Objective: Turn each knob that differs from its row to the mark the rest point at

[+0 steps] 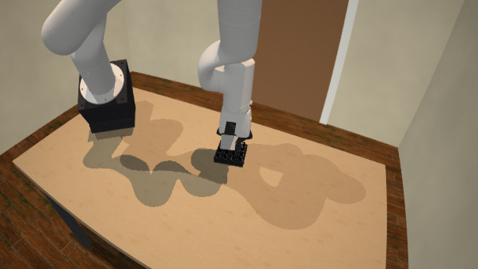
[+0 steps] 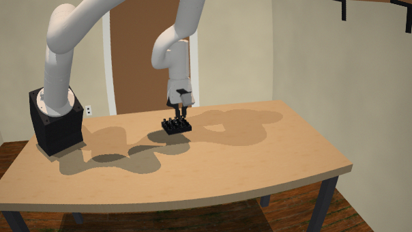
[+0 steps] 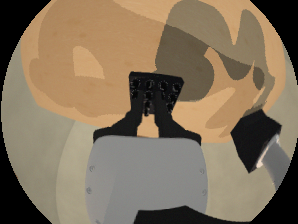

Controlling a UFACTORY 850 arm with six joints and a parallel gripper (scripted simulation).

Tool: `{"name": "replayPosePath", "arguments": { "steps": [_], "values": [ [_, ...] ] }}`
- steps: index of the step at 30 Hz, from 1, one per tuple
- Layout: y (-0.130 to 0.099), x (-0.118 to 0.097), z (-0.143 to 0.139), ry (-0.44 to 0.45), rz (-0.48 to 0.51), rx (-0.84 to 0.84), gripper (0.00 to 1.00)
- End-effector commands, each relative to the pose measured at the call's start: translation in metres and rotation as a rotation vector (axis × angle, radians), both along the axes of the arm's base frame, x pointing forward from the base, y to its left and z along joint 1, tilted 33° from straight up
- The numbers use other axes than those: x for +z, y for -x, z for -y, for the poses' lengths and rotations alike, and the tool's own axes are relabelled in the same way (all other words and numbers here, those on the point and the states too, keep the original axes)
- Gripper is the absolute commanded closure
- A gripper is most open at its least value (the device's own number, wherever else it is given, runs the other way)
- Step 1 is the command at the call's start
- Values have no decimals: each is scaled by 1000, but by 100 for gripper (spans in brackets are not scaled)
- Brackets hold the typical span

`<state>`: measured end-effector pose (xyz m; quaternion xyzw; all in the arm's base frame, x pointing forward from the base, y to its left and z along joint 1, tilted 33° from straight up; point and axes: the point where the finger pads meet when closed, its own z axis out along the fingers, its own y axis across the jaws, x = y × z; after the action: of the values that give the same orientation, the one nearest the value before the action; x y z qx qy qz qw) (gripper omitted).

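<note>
The black knob box (image 1: pixel 229 161) (image 2: pixel 178 131) (image 3: pixel 156 76) stands on the table, with short black knobs on top. One knob (image 3: pixel 176 87) shows at a corner in the wrist view, in the line of four knobs farthest from the gripper body. My gripper (image 2: pixel 181 117) (image 3: pixel 149 97) points down over the box, its two black fingers partly apart with a narrow gap. In the wrist view some knobs show in that gap, but no knob is plainly held. The fingers hide other knobs. White lines, marks, names and the socket are too small or hidden to read.
The wooden table (image 1: pixel 316 158) (image 2: pixel 239 164) carries the arm's black base block (image 1: pixel 112 116) (image 2: pixel 63 131) at the left in the top and exterior views. Broad arm shadows fall across the table around the box. A brown door (image 1: pixel 301 59) (image 2: pixel 143 58) is in the wall behind.
</note>
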<state>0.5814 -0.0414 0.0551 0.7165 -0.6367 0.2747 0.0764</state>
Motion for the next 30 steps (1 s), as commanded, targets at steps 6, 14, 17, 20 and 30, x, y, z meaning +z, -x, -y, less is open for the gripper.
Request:
{"name": "replayPosePath", "arguments": {
  "steps": [6, 14, 17, 20, 30],
  "values": [
    [0, 3, -2, -67, 104, -188, 81],
    [0, 6, -3, -129, 200, -362, 81],
    [1, 6, -3, -154, 239, -434, 81],
    [1, 7, -4, -179, 278, -504, 81],
    [2, 10, -5, -258, 399, -726, 81]
  ]
}}
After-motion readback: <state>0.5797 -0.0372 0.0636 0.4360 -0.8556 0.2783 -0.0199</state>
